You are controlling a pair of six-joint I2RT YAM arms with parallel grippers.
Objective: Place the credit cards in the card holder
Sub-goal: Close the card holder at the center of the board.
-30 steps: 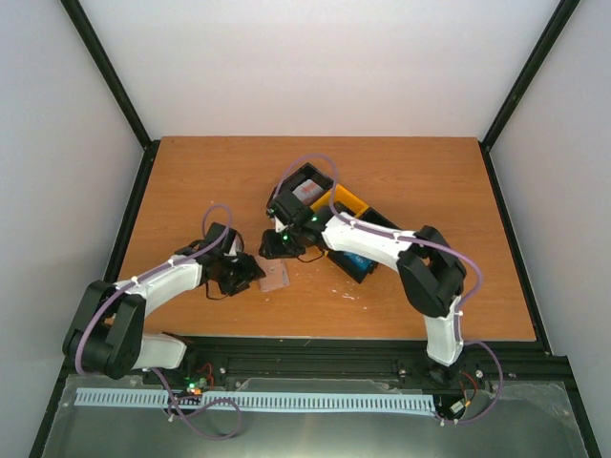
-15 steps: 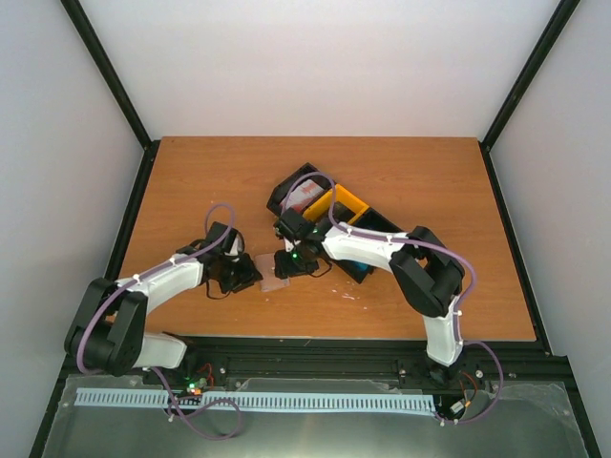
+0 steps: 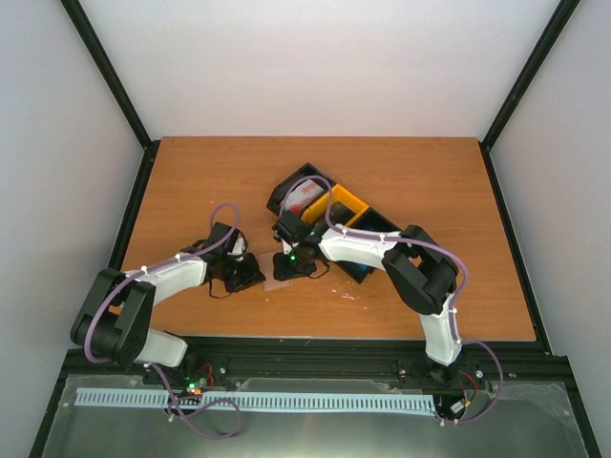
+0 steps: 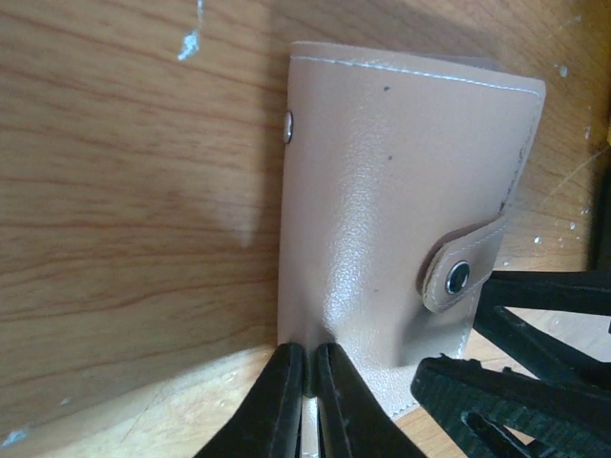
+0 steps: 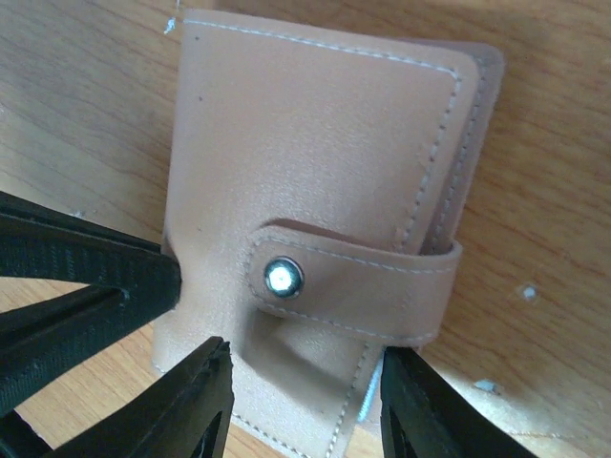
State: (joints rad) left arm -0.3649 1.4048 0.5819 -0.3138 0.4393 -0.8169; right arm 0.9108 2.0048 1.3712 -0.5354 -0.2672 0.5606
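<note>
The pinkish-tan card holder [image 4: 401, 191] lies closed on the wooden table, its strap snapped down [image 5: 283, 278]. In the top view the card holder [image 3: 276, 275] shows between the two grippers. My left gripper [image 4: 307, 374] is shut on the holder's near edge, pinching the cover. My right gripper [image 5: 307, 382] is open and straddles the holder's open edge just below the strap, one finger on each side. Its black fingers [image 4: 516, 382] also show in the left wrist view. Red-and-white credit cards [image 3: 304, 197] lie in a black bin behind the right arm.
A row of joined bins runs diagonally behind the right arm: a black bin [image 3: 284, 189], a yellow bin [image 3: 346, 203] and another black bin [image 3: 380, 221]. The right forearm [image 3: 358, 246] crosses over them. Black frame posts stand at the table's back corners.
My left gripper has closed onto the card holder's edge. My right gripper has come down to the holder and now straddles its open edge.
</note>
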